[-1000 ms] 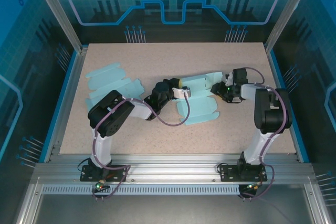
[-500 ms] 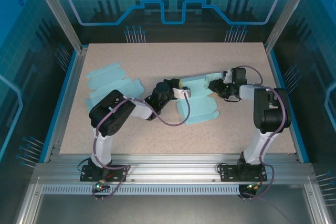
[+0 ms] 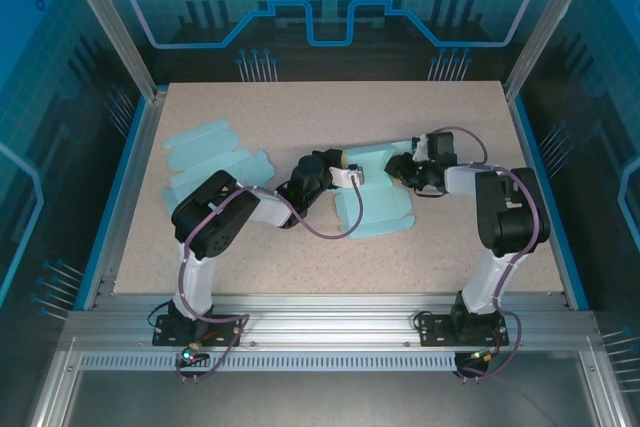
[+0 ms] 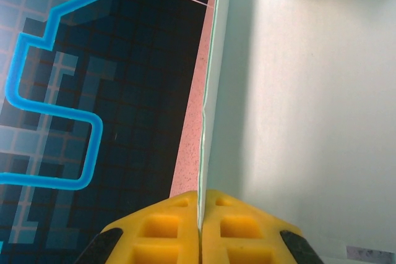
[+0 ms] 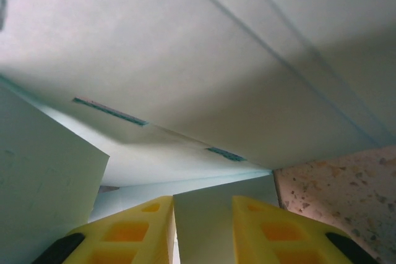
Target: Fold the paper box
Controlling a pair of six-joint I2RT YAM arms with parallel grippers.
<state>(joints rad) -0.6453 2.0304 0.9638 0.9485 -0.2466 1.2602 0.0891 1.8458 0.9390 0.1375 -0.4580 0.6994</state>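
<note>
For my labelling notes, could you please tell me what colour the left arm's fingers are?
Yellow; the fingers show best in the left wrist view.

Table [image 3: 330, 262] near half open, far strip too. Centre blocked: paper box [image 3: 378, 209] between left arm [image 3: 215, 222], right arm [image 3: 505, 212] (spare sheets [image 3: 205, 159] far left).

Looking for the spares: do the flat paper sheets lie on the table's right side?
No, the spare sheets lie near the table's left edge.

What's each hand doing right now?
Left hand: closed on an edge of the paper box.
Right hand: partly open around a box flap; grip cannot be told.
</note>
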